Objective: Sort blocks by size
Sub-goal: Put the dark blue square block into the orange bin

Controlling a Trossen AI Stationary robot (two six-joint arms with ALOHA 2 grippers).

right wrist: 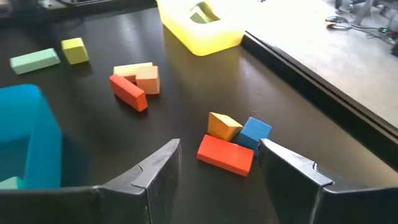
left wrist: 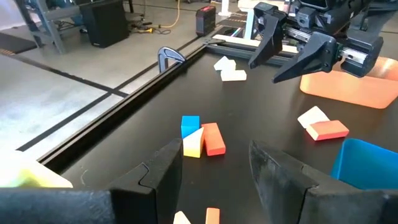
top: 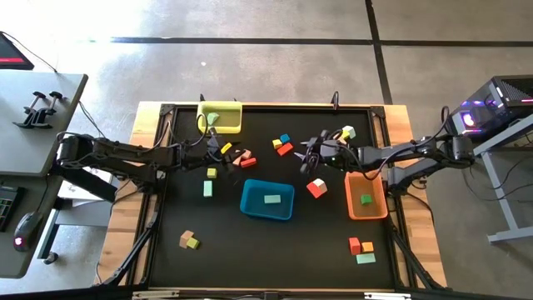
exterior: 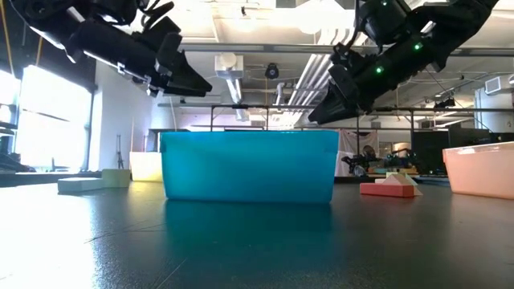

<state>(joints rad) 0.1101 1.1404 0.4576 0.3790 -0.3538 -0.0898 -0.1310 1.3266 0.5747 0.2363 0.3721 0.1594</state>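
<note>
1. The blocks are spread over the black desk (top: 166, 267). Some lie in a little bunch in the middle, near the far side: a red bar (right wrist: 225, 154), a blue cube (right wrist: 255, 132) and a yellow-orange block (right wrist: 222, 125), all touching or just beside each other.
2. A few blocks are already in trays. One sits in the yellow tray (top: 221, 117), one in the blue tray (top: 267, 200) and one in the orange tray (top: 365, 196).
3. The right fingers (right wrist: 219, 163) are open and hold nothing. They hang over the desk just beside the little bunch.
4. The left fingers (left wrist: 214, 162) are open too, with nothing in them. They point at the same bunch from the other side.
5. The blocks look hard and light, like wooden toy blocks. I think they will not bend or break.
6. Their sides look smooth, so they could slip.
7. It is best to pinch a cube on two flat sides that face each other. A bar is best pinched across its thin middle.
8. The blocks in the bunch touch, so one finger could bump a neighbor. The red bar on the outside looks easiest to take.
</note>
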